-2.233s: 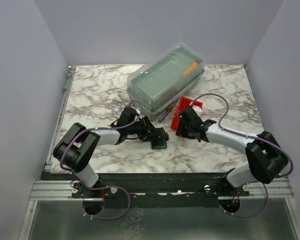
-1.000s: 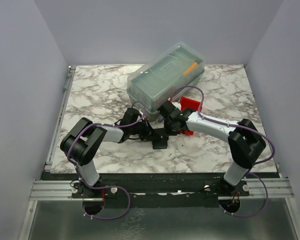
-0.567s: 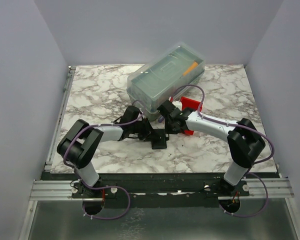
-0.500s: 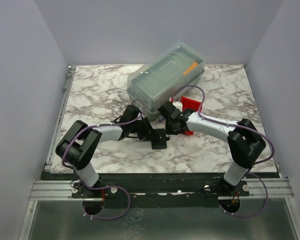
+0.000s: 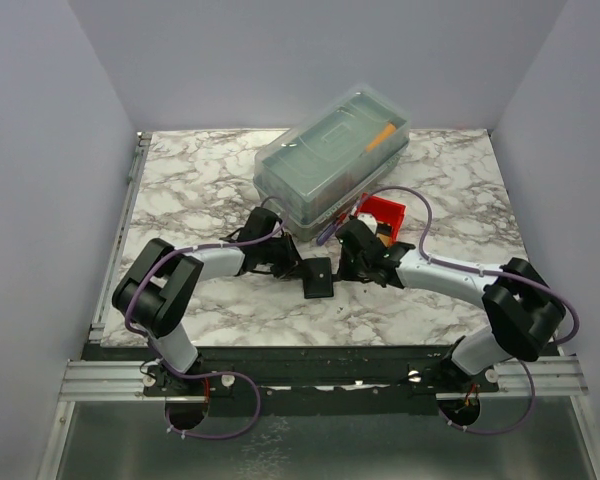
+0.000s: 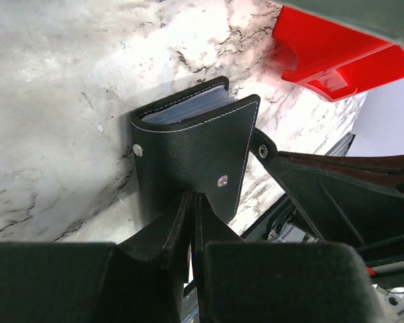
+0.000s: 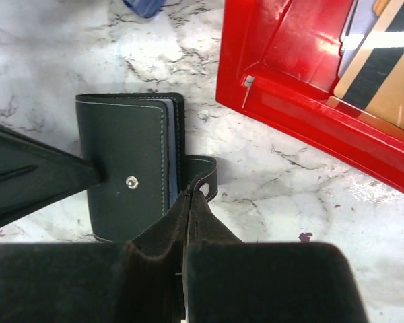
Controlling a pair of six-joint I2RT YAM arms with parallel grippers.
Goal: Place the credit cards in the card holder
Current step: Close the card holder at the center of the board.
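Both left jaws and right jaws are closed at opposite sides of the card holder [image 7: 124, 168] on the table [image 7: 269, 185], and we judge the right nearer the credit cards [image 7: 384, 81] in the red bin [image 7: 289, 101].

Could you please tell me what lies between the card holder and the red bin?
Only bare marble table, beyond the holder's own snap strap on that side; the bin stands apart from it. The right wrist view shows this.

A robot test booth (lab-like): plain grey walls [image 5: 50, 150] enclosing a marble-topped table [image 5: 190, 190].
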